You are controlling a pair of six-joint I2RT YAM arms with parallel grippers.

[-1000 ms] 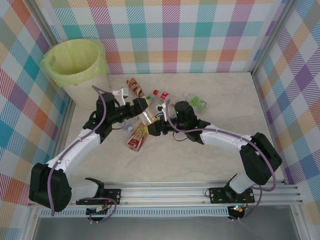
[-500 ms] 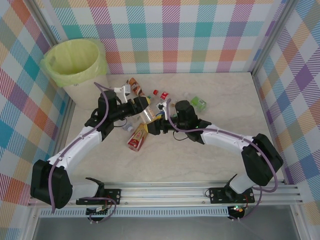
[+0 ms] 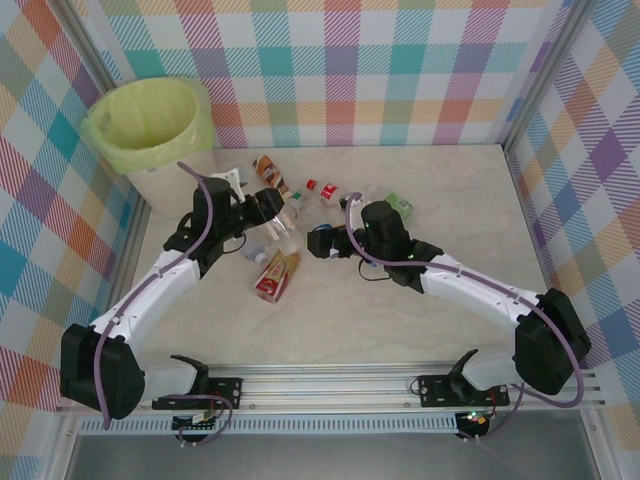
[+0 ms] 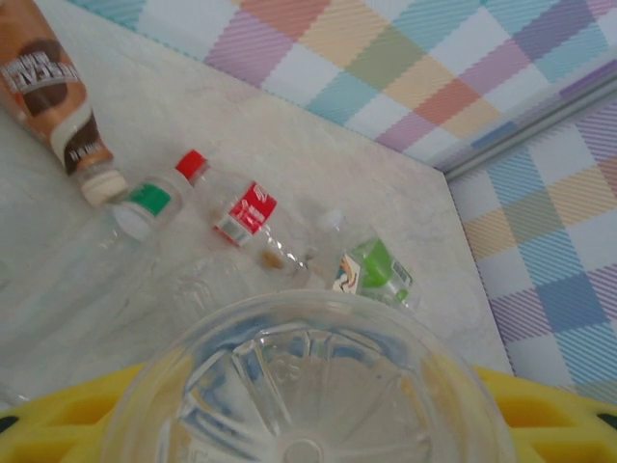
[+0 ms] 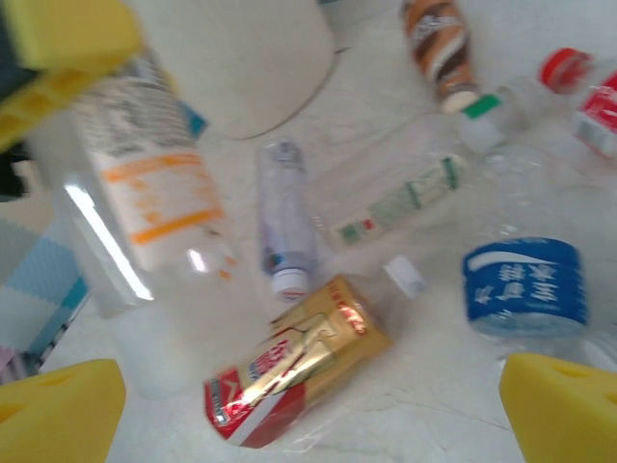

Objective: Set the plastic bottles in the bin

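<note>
Evidently the step in hand is the carry: the left gripper [image 3: 266, 207] has its yellow pads narrowed onto a clear bottle [image 4: 304, 386] with an orange-printed label, gripped near its base and held just above the clutter at mid-table. The right gripper [image 3: 320, 243] stands wide open with nothing between its pads, hovering close beside that bottle and over a red-and-gold bottle [image 5: 299, 371] lying on the table. In the left wrist view the held bottle's ribbed base faces the camera, so its long axis runs roughly across the gripper's reach, neck end away from the wrist; from above it slants from the gripper toward the right arm and the near edge, and the cap itself cannot be made out. The bin [image 3: 110, 140] sits in the far left corner, well apart from the held bottle. The next move likely calls for lifting clear of the lying bottles, swinging left and away until the bottle hangs over the bag-lined rim, then opening the pads. Many bottles remain on the table, so the task looks far from finished
</note>
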